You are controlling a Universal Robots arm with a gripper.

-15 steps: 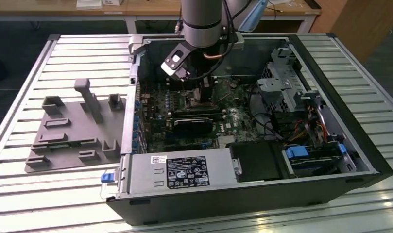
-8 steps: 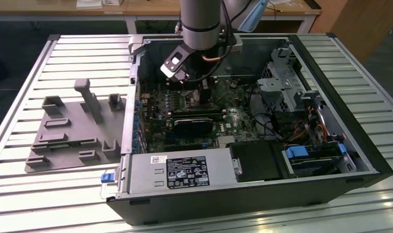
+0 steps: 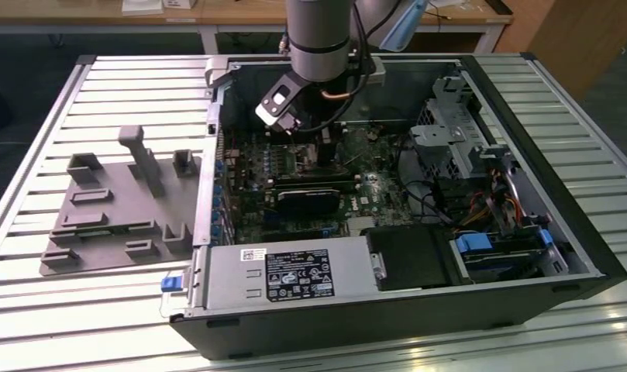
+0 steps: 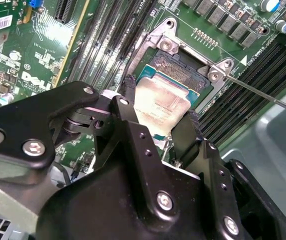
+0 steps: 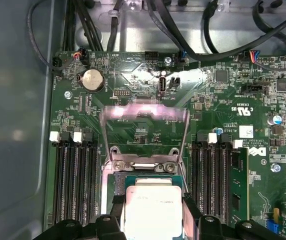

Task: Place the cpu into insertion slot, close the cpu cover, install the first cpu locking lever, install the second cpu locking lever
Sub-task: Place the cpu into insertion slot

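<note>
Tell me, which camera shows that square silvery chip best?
First wrist view: the square silvery-grey metal chip faces it squarely between the jaws. The second wrist view catches it slanted; in the exterior view the arm hides it.

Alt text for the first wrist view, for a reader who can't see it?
The gripper holds the cpu, silvery top up, over the insertion slot. Beyond it the cpu cover stands open, green board showing through its window, with long black memory slots on either side.

Claw (image 4: pixel 161 100) grips cpu (image 4: pixel 164 111) over insertion slot (image 4: pixel 177 70).
</note>
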